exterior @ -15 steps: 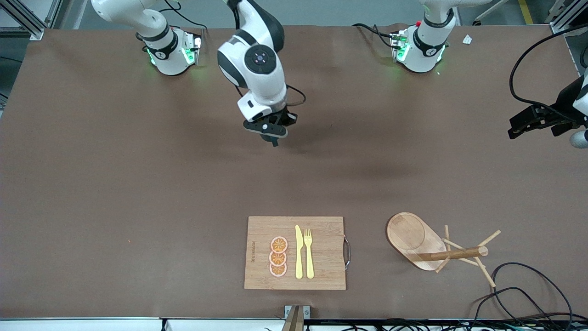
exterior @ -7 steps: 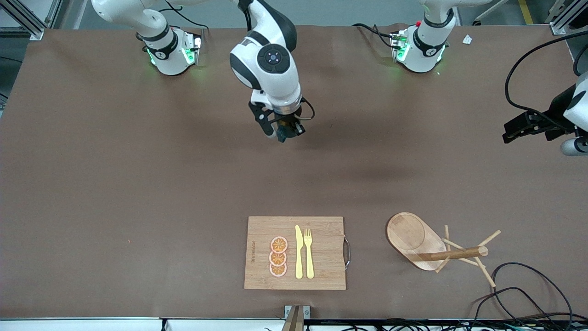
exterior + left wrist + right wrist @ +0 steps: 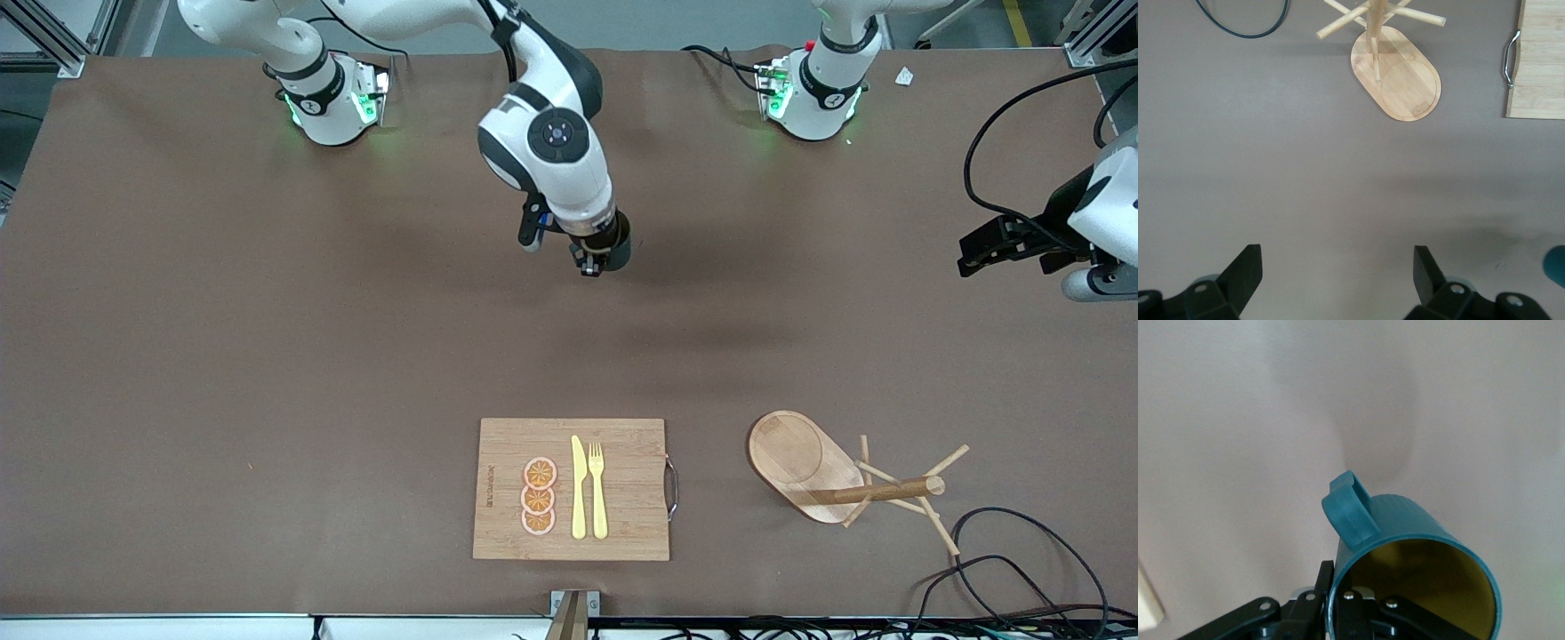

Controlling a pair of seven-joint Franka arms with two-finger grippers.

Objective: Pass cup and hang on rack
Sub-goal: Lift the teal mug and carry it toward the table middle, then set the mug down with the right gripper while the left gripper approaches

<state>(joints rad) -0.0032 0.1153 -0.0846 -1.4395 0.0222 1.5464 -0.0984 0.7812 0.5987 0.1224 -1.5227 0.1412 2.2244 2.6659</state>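
The right gripper (image 3: 589, 265) hangs over the bare middle of the brown table (image 3: 222, 338), on an arm reaching out from its base toward the table's centre. Its fingers are clamped tight on the rim of the teal cup (image 3: 1411, 567), one finger inside the yellowish bowl and one outside. In the right wrist view the cup sits right at the fingertips, its mouth turned toward the camera and its handle (image 3: 1350, 508) sticking out to one side, free of the fingers. From the front camera the cup is only a dark shape tucked under the wrist.

The left gripper (image 3: 973, 253) waits in the air at the left arm's end of the table, well apart from the cup, with its fingers (image 3: 1245, 273) spread wide and nothing between them.

The rack (image 3: 831, 471), a wooden mug tree with an oval base, stands upright near the front camera's edge, toward the left arm's end. Beside it, toward the table's middle, lies a bamboo cutting board (image 3: 507, 444) carrying three orange slices (image 3: 539, 496), a yellow knife (image 3: 579, 489) and a yellow fork (image 3: 597, 489). A black cable (image 3: 1022, 551) loops near the rack.
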